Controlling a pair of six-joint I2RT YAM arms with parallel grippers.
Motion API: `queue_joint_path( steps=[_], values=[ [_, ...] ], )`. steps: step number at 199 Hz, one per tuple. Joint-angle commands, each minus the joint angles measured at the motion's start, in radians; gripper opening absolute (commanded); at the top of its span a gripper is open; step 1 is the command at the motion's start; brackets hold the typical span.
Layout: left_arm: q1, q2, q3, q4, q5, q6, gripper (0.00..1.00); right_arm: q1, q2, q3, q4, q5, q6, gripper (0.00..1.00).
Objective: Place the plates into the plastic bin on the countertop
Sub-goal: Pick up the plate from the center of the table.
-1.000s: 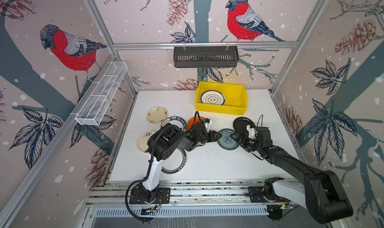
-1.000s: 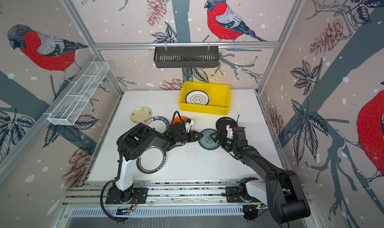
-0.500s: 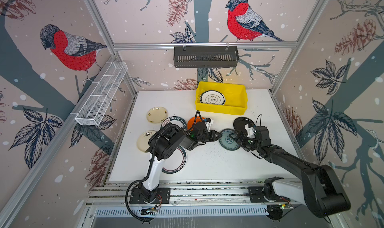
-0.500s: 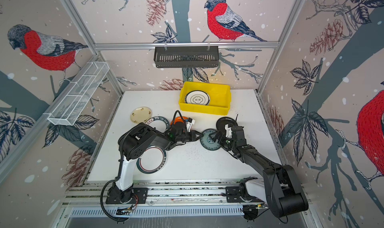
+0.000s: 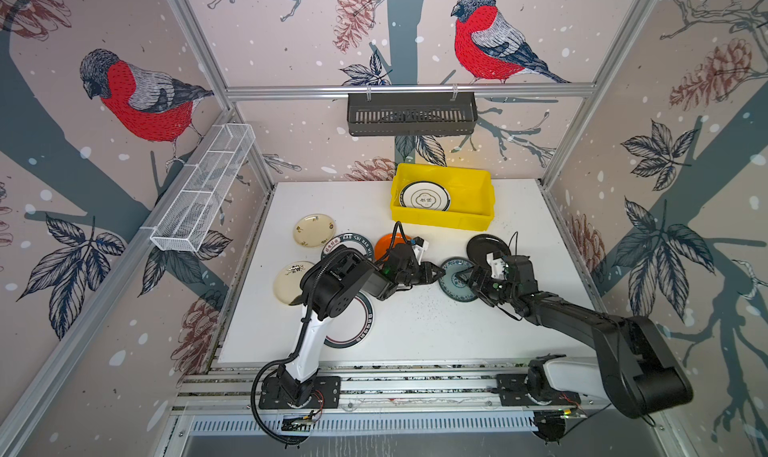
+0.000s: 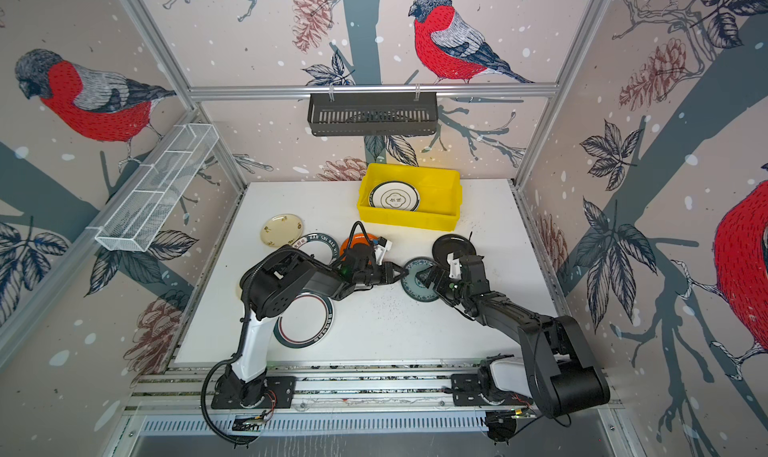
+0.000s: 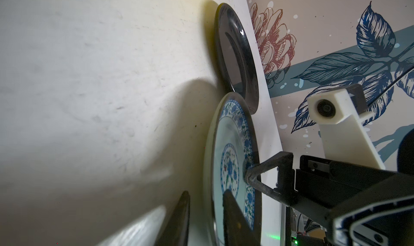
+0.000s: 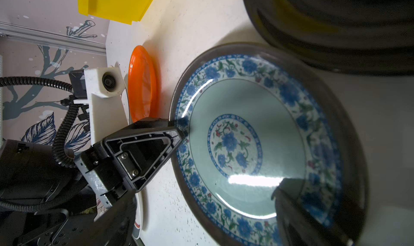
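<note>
Far side first: we have a bright yellow bin, and in it a white plate with a dark rim and a dark four-lobed motif. Centre now, the teal plate: pale blue-green well, blue flowers with green leaves and tiny red buds round the band, the same again in a blue-ringed medallion, dark edge. Just far-right of it we spot a glossy black plate; to its left, a plain orange plate. Further left, a far cream plate and a near cream plate, both with small dark marks, plus a far lettered plate and a near lettered plate, white with dark rims. The desk is white, finely dark-speckled.
</note>
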Motion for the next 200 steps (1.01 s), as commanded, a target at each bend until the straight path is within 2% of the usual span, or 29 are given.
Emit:
queue_joint_path(
  steps=[1, 66, 117, 176, 190, 200],
  values=[
    [-0.002, 0.003, 0.006, -0.028, 0.0, 0.022, 0.27, 0.002, 0.004, 0.003, 0.03, -0.003, 0.0, 0.96],
    [-0.01, 0.002, 0.033, -0.116, -0.031, 0.065, 0.21, 0.006, 0.002, 0.012, 0.035, -0.008, 0.006, 0.96],
    [-0.01, 0.003, 0.033, -0.133, -0.04, 0.065, 0.09, 0.009, -0.007, 0.012, 0.034, -0.01, 0.01, 0.96],
    [-0.01, -0.012, 0.033, -0.141, -0.042, 0.076, 0.08, 0.009, -0.03, 0.026, -0.004, -0.002, -0.003, 0.96],
    [-0.01, -0.023, 0.033, -0.152, -0.043, 0.089, 0.0, 0.009, -0.051, 0.028, -0.01, -0.003, -0.003, 0.96],
    [-0.01, -0.032, 0.033, -0.167, -0.047, 0.102, 0.0, 0.009, -0.072, 0.036, -0.024, -0.001, -0.006, 0.97]
  ],
)
